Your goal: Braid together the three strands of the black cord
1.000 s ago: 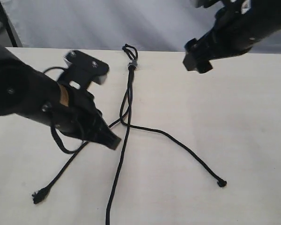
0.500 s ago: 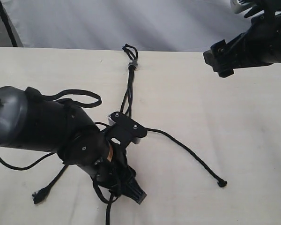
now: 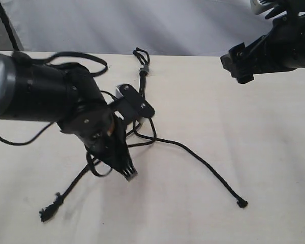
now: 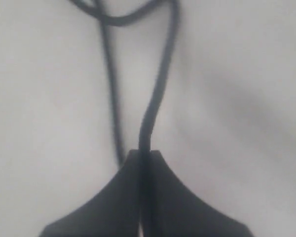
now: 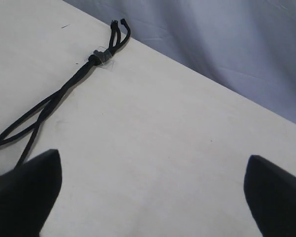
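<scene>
The black cord (image 3: 141,84) lies on the pale table (image 3: 254,147), running from upper centre of the exterior frame down toward the lower half. Its grey band (image 3: 144,70) and little loop (image 3: 140,53) sit near the table's far edge, and both also show at upper left of the right wrist view (image 5: 101,57).

Below the band the three strands (image 3: 140,96) part. The right-hand strand (image 3: 203,161) trails to a knotted tip (image 3: 241,204) at lower right. The left-hand strand (image 3: 73,185) reaches a frayed tip (image 3: 46,214) at lower left. The third strand (image 4: 158,94) bends loosely round into the left gripper (image 3: 129,174), left of centre, whose jaws are closed tight on it in the left wrist view (image 4: 144,154).

The right gripper (image 3: 239,67) hangs at upper right, above the table edge and well apart from the cord, its jaws spread wide with nothing between them (image 5: 150,170).

Half a second earlier the left gripper was low at bottom centre, over a strand that ran straight off the bottom edge. It now sits higher in the frame, and that strand has been drawn up into a loose bend near the middle. The right gripper and the right-hand tip have barely shifted.

Count: one cord, three strands, one band, two visible tips, two grippers.
</scene>
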Tool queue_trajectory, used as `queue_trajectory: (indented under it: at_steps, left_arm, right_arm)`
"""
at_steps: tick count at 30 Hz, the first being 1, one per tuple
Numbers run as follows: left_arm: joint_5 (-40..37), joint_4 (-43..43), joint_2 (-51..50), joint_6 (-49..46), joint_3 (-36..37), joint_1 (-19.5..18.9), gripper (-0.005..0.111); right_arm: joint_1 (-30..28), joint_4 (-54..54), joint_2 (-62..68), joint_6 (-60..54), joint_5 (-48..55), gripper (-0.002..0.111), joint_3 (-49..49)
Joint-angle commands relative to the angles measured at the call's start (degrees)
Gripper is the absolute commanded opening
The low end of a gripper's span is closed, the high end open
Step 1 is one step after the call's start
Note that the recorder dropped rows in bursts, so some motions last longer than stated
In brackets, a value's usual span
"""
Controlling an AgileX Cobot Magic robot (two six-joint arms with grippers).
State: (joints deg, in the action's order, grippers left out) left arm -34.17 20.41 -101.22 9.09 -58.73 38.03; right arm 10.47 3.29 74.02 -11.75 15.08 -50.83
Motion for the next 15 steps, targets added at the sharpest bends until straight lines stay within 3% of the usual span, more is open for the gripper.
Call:
queue_trajectory:
  at_steps: [1, 6, 13, 15]
  left_arm:
    - [-1.32, 3.54, -0.13, -0.09, -0.04, -7.59, 0.0]
    - [1.23, 3.33, -4.16, -1.38, -0.04, -12.84, 0.0]
    - [1.47, 2.27, -9.25, -1.38, 0.22, -12.84, 0.0]
    - [1.37, -2.01, -9.79, -1.38, 0.81, -12.84, 0.0]
  right_arm:
    - [-0.34, -0.27, -0.28, -0.08, -0.99, 0.092, 0.28]
    - [-0.34, -0.27, -0.28, -0.08, -1.11, 0.092, 0.28]
    - [-0.34, -0.27, -0.28, 0.03, -1.22, 0.092, 0.28]
    - [-0.34, -0.27, -0.28, 0.03, -1.33, 0.092, 0.28]
